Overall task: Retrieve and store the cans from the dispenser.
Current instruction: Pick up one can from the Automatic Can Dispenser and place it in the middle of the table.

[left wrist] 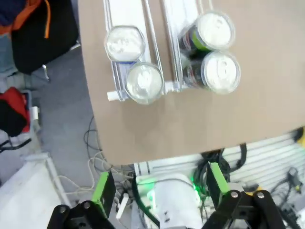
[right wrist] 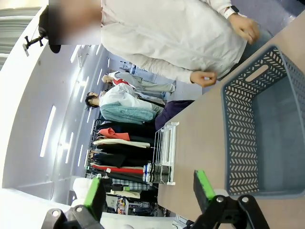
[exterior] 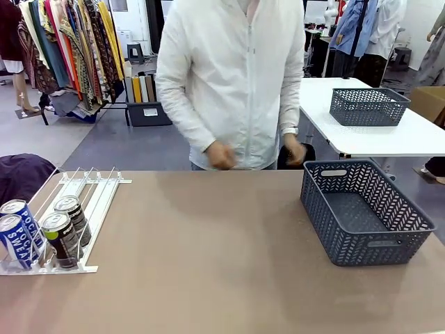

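Clearly a job for the left tool: the cans lie ahead of it

Four cans (exterior: 61, 240) stand upright at the stop end of the dispenser (exterior: 90, 186), at the lower left of the front frame on the bench (exterior: 208, 264). From the left wrist their silver tops fill the upper half of the frame. The left tool (left wrist: 158, 183) hangs at the bottom, jaws wide and empty, out past the bench edge. The right tool (right wrist: 148, 186), also spread open with nothing in it, is beside the basket (right wrist: 233, 143), well apart from the dispenser. I'd judge the left arm the nearer one; it would need to travel forward, then drop along a can's upright axis.
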`<act>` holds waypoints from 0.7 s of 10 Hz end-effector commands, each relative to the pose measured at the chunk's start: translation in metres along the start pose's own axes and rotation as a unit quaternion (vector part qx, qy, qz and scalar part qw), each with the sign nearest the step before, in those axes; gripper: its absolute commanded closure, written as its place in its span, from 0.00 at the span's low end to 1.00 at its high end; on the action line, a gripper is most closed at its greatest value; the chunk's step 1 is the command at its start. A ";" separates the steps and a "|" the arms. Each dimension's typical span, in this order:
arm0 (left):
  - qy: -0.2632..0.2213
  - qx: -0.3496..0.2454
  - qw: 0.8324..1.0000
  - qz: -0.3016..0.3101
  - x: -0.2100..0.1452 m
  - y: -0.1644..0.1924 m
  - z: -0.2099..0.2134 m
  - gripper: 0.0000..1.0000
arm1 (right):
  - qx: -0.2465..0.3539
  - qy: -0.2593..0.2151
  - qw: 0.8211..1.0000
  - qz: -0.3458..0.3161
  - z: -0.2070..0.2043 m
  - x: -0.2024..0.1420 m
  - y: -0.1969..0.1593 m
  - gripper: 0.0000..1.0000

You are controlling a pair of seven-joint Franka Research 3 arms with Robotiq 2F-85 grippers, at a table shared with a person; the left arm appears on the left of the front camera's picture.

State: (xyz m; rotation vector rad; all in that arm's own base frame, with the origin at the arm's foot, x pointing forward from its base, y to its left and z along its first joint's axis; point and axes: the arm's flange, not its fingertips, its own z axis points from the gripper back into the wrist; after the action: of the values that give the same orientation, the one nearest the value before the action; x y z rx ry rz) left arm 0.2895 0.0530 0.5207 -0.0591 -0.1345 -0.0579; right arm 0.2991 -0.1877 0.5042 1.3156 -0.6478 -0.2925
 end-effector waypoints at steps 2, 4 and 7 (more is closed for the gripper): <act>-0.037 0.011 0.996 0.083 0.023 0.004 -0.043 0.00 | 0.010 -0.005 1.000 0.007 -0.001 0.004 0.002 0.00; -0.025 0.010 0.995 0.101 0.029 0.012 -0.064 0.00 | 0.010 -0.005 1.000 0.007 -0.001 0.004 0.002 0.00; 0.002 0.016 0.993 0.118 0.040 0.015 -0.099 0.00 | 0.010 -0.005 1.000 0.007 -0.001 0.004 0.002 0.00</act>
State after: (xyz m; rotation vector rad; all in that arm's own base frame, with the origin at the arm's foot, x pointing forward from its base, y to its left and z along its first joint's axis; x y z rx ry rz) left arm 0.3519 0.0647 0.4480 -0.0534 -0.1335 0.1506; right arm 0.2991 -0.1877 0.5041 1.3156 -0.6474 -0.2926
